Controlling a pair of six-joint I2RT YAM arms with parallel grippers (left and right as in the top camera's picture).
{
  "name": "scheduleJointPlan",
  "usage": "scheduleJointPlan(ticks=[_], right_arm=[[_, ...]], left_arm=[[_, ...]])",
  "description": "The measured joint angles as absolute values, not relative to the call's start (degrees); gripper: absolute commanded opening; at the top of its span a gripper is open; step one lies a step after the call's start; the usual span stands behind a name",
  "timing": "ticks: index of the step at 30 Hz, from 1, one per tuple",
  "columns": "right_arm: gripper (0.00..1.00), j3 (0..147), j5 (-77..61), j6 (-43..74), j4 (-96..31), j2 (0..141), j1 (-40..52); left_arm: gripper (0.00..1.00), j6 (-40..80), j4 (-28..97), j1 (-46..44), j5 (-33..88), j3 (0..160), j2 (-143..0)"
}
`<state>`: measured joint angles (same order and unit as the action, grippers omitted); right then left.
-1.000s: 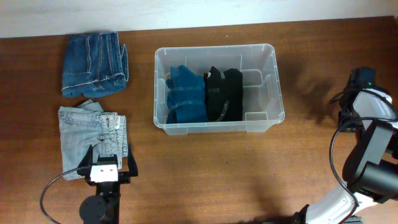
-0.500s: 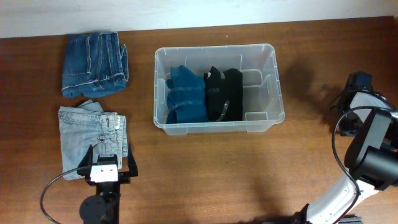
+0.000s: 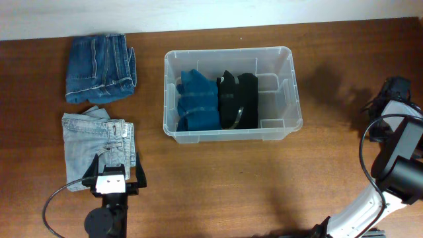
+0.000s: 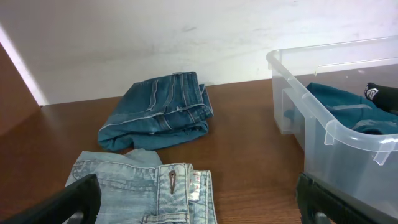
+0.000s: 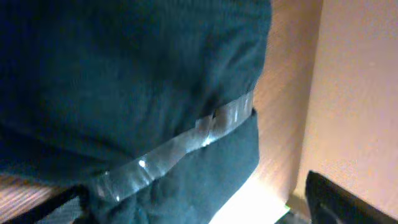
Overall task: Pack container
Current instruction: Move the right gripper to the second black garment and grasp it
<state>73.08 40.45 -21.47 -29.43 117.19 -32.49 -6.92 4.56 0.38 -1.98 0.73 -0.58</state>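
The clear container [image 3: 292, 99] stands mid-table and holds a folded blue garment [image 3: 197, 100] and a black garment [image 3: 238, 99]; its near corner [image 4: 336, 134] shows in the left wrist view. My left gripper [image 3: 117, 170] [image 4: 199, 200] is open at the near end of the light-blue jeans [image 3: 99, 140] [image 4: 134, 186], with nothing gripped. My right gripper [image 3: 395, 87] [image 5: 193, 205] is at the table's far right edge. Its jaws stand wide, and a dark garment [image 5: 124, 74] with a shiny strip fills the space between them.
Folded dark-blue jeans [image 3: 100, 68] [image 4: 158, 112] lie at the back left, behind the light pair. A pale wall [image 4: 186, 37] runs along the table's back edge. The right arm's body [image 3: 396, 165] and cable stand along the right edge.
The right gripper has shifted a little further toward the table's right edge. The left arm, the jeans and the container have not moved.
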Motion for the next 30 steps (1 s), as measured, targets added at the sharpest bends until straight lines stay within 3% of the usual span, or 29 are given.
scheduleJointPlan(ticks=[3, 6, 11, 17, 22, 30], right_arm=[[0.51, 73.06, 37.56, -21.23, -29.43, 117.62, -32.60], [0.22, 73.06, 35.11, -20.95, -29.52, 118.10, -32.67], [0.04, 73.06, 33.47, -19.07, -29.91, 118.72, -32.60], [0.04, 73.80, 33.08, -14.00, -32.16, 118.78, -32.60], [0.04, 79.07, 30.89, -7.79, -42.81, 119.35, -32.67], [0.04, 109.21, 14.44, 4.60, -69.34, 119.87, -32.62]], left_arm=[[0.99, -6.94, 4.56, 0.38, -2.00, 0.73, -0.58], [0.99, -6.94, 4.56, 0.38, -1.98, 0.73, -0.58], [0.99, -6.92, 4.56, 0.38, -1.98, 0.73, -0.58], [0.99, -6.94, 4.56, 0.38, -1.98, 0.73, -0.58], [0.99, -6.92, 4.56, 0.38, -1.98, 0.73, -0.58], [0.99, -6.94, 4.54, 0.38, -1.98, 0.73, -0.58]])
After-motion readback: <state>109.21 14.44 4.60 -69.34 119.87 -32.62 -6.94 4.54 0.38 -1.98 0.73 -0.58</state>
